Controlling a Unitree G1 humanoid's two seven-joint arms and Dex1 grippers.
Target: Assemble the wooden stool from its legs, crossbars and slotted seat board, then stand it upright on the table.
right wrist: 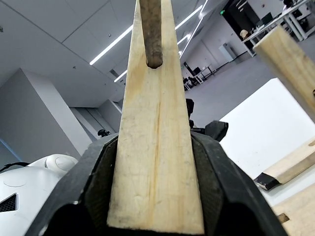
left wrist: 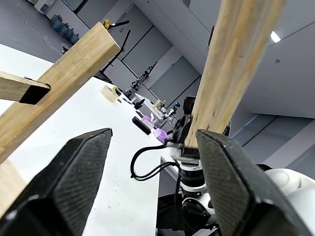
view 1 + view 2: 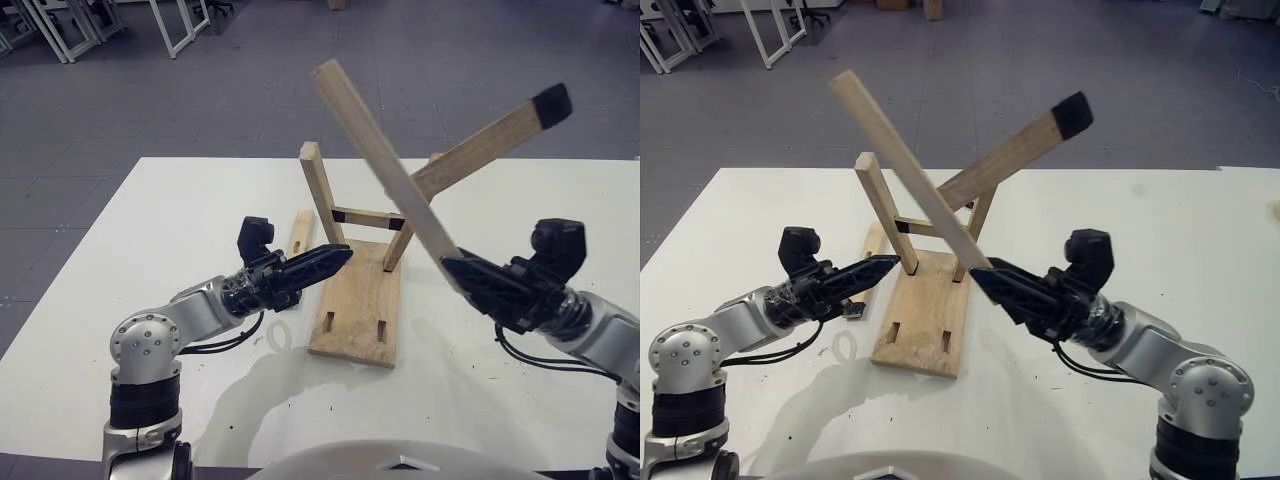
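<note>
**Right arm holds a stool leg up high**

The right gripper [image 3: 458, 268] is shut tight on a long pale wooden leg [image 3: 385, 165], which tilts up over the flat slotted wooden seat board [image 3: 355, 315] on the white table [image 3: 150, 220]. The left gripper [image 3: 343, 254] has its jaws apart and holds nothing, just beside the board.
</note>
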